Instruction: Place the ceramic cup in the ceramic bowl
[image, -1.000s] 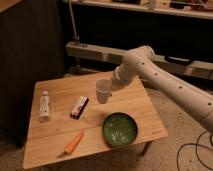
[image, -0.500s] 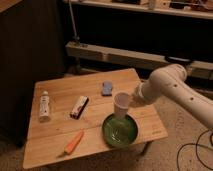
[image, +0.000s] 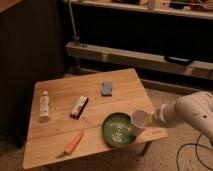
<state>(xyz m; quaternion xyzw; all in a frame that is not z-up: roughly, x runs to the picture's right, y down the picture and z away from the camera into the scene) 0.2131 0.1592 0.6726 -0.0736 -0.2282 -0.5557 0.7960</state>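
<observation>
The robot's arm is showing itself at the right edge now, and it's a smooth, glossy white shell that's catching the dim light. The outer segment is looking thick and rounded, almost like a capsule, bulging wide near the frame's border. Toward the wrist it's narrowing, and a darker band, greyish with a slight yellow-green tint, is marking the joint there. The hand (image: 150, 120) is sitting at the slim end of that wrist, low at the right of the view, looking pale like the rest of the casing. The underside of the shell is falling into grey shadow.
</observation>
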